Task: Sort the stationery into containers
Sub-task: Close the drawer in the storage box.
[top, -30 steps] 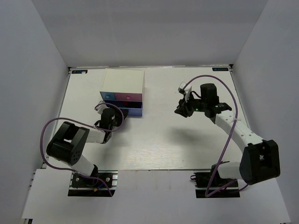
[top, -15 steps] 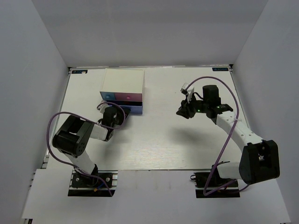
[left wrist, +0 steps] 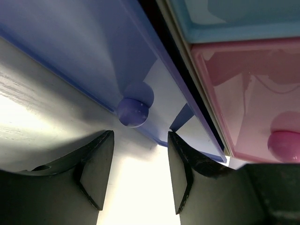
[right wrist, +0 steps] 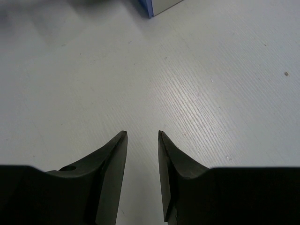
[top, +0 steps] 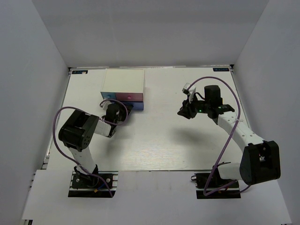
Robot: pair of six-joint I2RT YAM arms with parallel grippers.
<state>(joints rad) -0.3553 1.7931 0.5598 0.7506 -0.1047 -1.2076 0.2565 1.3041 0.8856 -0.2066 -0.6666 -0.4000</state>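
Note:
The cream-topped box (top: 124,83) stands at the back left with a light-blue drawer (top: 108,96), a pink drawer (top: 129,97) and a darker blue drawer (top: 134,106) below them. In the left wrist view the darker blue drawer (left wrist: 89,56) stands slightly out from the box, and its knob (left wrist: 132,112) lies just beyond my fingertips. My left gripper (left wrist: 140,136) is open and empty; it also shows in the top view (top: 123,111). My right gripper (top: 184,112) hangs open and empty over bare table (right wrist: 142,134). No highlighters, eraser or small pieces are in view.
The pink drawer's knob (left wrist: 284,145) and the light-blue drawer front (left wrist: 234,18) show to the right of my left fingers. A corner of the box (right wrist: 157,5) shows at the top of the right wrist view. White walls enclose the table (top: 159,140).
My left gripper has moved toward the box, and the darker blue drawer now sticks out less than before. My right arm has barely moved.

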